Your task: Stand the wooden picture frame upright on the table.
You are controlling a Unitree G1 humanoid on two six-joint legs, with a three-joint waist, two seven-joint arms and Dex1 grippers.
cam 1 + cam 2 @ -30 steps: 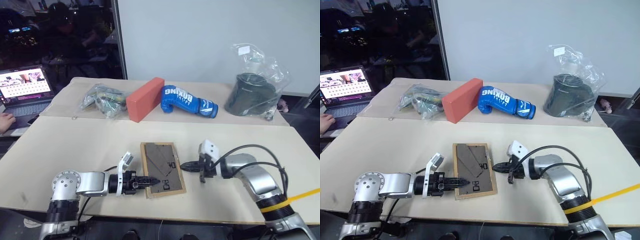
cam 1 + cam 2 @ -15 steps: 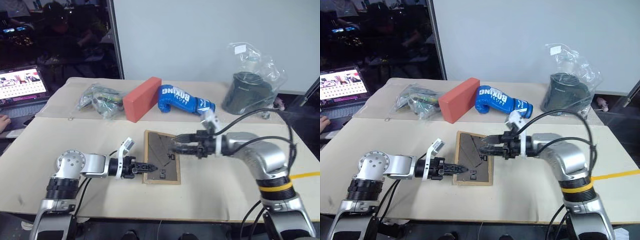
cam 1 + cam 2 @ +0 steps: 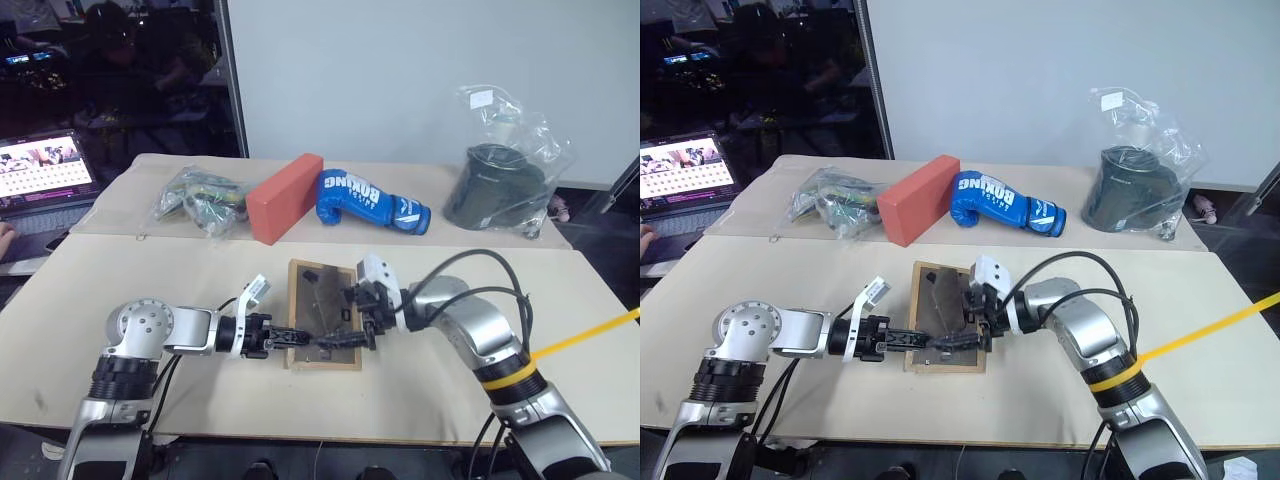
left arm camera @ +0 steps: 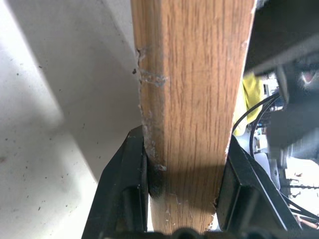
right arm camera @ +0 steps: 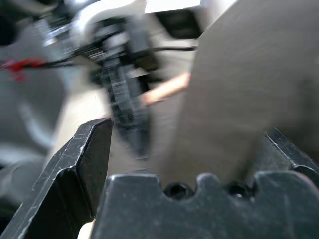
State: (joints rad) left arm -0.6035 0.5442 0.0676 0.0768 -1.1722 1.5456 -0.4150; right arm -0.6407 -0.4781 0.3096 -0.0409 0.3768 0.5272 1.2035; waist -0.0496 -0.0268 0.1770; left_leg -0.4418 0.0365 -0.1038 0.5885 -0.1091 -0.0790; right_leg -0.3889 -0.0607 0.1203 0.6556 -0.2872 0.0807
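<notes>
Currently I note the left gripper (image 3: 290,341) clamped on the frame (image 3: 322,312) edge; right gripper (image 5: 184,149) spread wide around its back stand, above the tabletop (image 3: 430,395).

arms silver | fingers (image 4: 124,189) black | cables black | right forearm band yellow

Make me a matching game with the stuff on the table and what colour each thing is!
Things:
1. boxing glove
2. brick-shaped block
3. picture frame rim
4. table

Colours:
A. light beige
B. blue
C. light wood
D. orange-red

Pairs: 1-B, 2-D, 3-C, 4-A
</notes>
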